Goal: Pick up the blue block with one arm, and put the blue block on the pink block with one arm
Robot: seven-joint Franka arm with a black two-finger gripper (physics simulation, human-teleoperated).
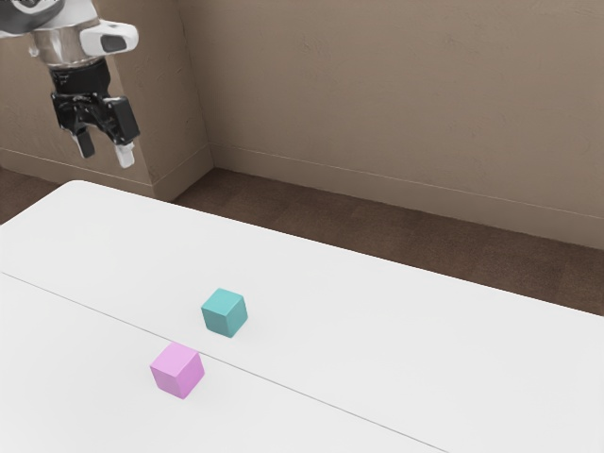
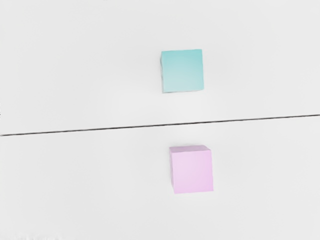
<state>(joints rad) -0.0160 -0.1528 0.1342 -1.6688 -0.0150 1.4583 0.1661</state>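
Note:
A blue-green block [image 1: 224, 312] rests on the white table [image 1: 396, 349] near its middle. A pink block [image 1: 176, 370] sits just in front of it, toward the exterior view's left, across a thin dark seam. The two blocks stand apart. My gripper [image 1: 105, 150] hangs high above the table at the exterior view's upper left, far from both blocks, open with nothing between its fingers. From above, the wrist view shows the blue block [image 2: 182, 70] and the pink block [image 2: 192, 169] on either side of the seam.
A thin dark seam [image 1: 283, 382] runs across the table between the blocks. Beyond the table's far edge lie a brown floor [image 1: 453, 236] and a beige wall [image 1: 396, 85] with a corner column [image 1: 179, 113].

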